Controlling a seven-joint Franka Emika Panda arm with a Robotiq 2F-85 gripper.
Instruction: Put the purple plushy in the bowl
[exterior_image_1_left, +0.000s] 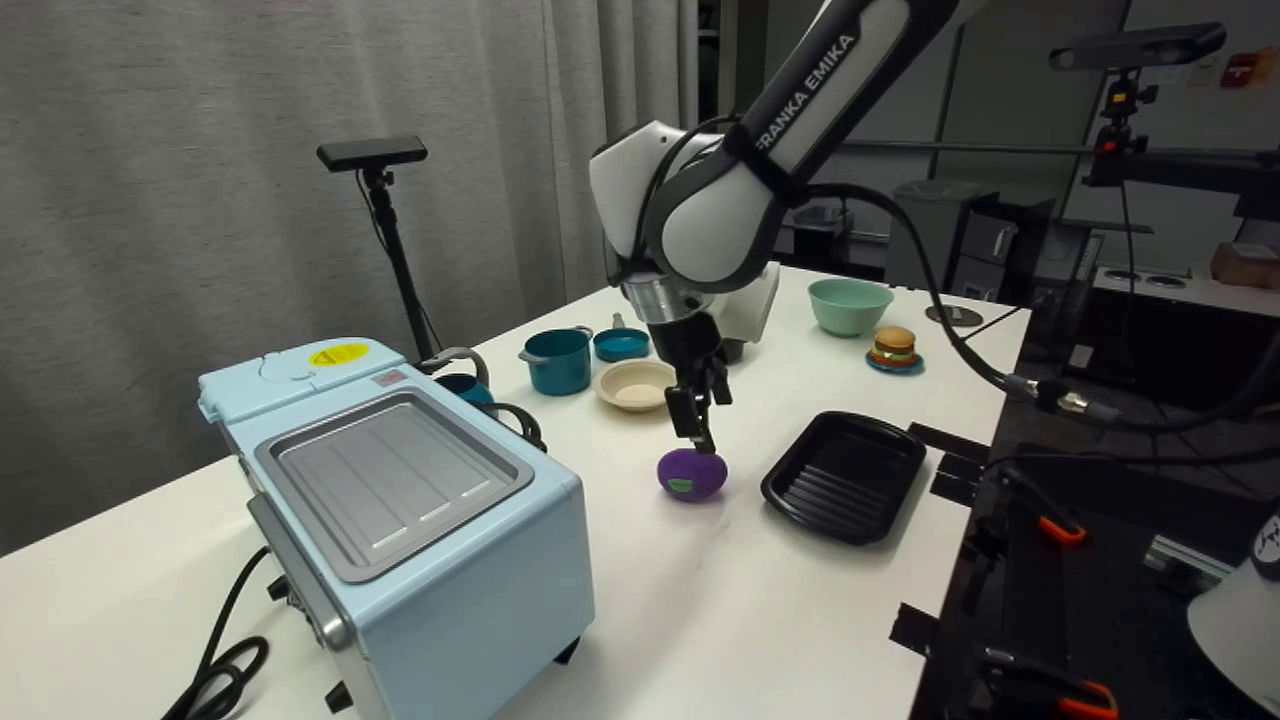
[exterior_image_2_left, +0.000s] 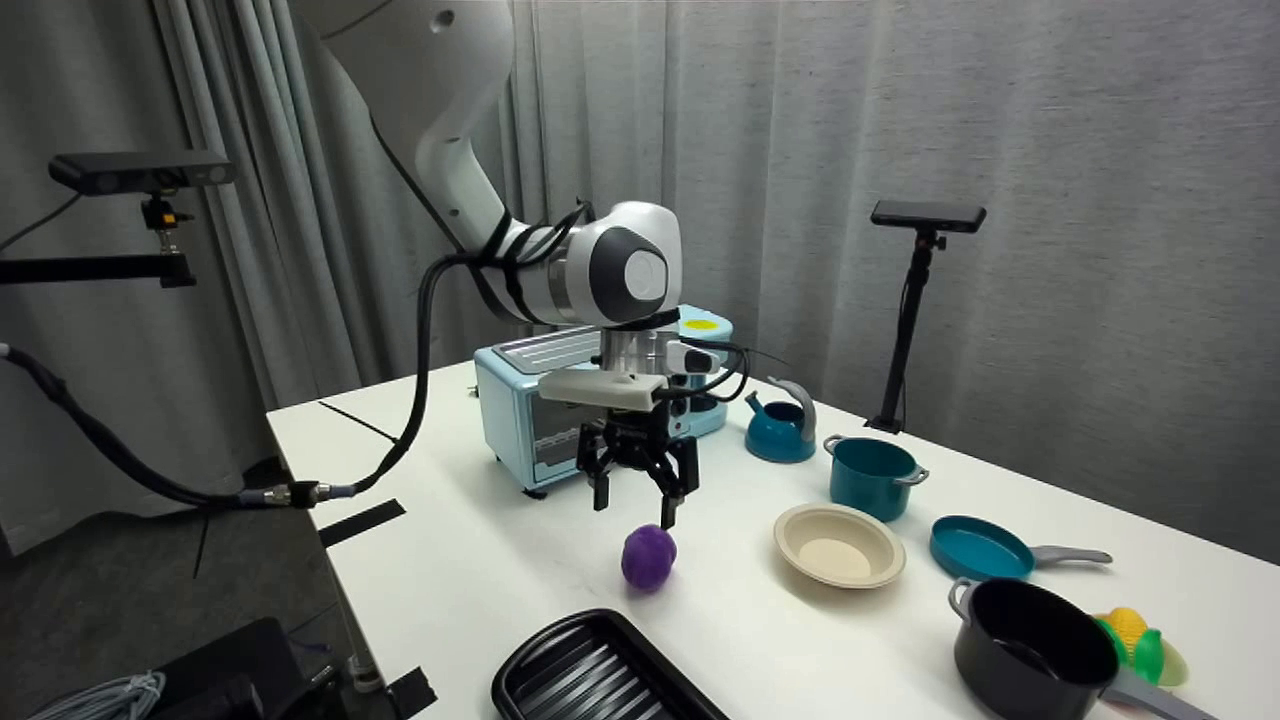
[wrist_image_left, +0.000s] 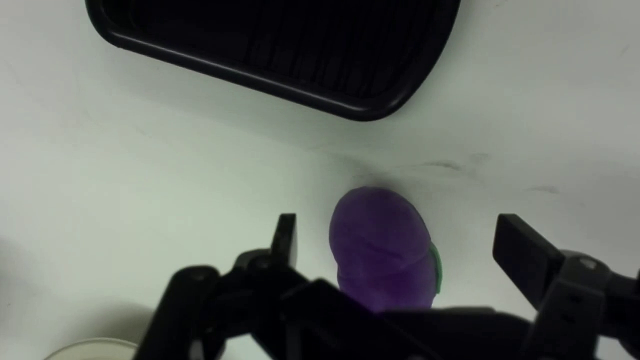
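Observation:
The purple plushy (exterior_image_1_left: 692, 476) is a rounded dark purple lump with a green patch, lying on the white table; it also shows in an exterior view (exterior_image_2_left: 648, 558). In the wrist view the plushy (wrist_image_left: 382, 250) lies between the two spread fingers, its lower end hidden by the gripper. My gripper (exterior_image_2_left: 634, 508) is open and empty, fingers pointing down above the plushy; it also shows in the wrist view (wrist_image_left: 397, 220). A cream bowl (exterior_image_2_left: 838, 552) sits near the plushy, also seen in an exterior view (exterior_image_1_left: 636, 386). A mint green bowl (exterior_image_1_left: 848, 312) stands farther off.
A black ridged tray (exterior_image_1_left: 845, 478) lies close beside the plushy. A light blue toaster oven (exterior_image_1_left: 480, 620) stands on the table. A teal pot (exterior_image_2_left: 868, 480), a teal pan (exterior_image_2_left: 978, 548), a dark pot (exterior_image_2_left: 1030, 650), a kettle (exterior_image_2_left: 780, 435) and a toy burger (exterior_image_1_left: 893, 345) are around.

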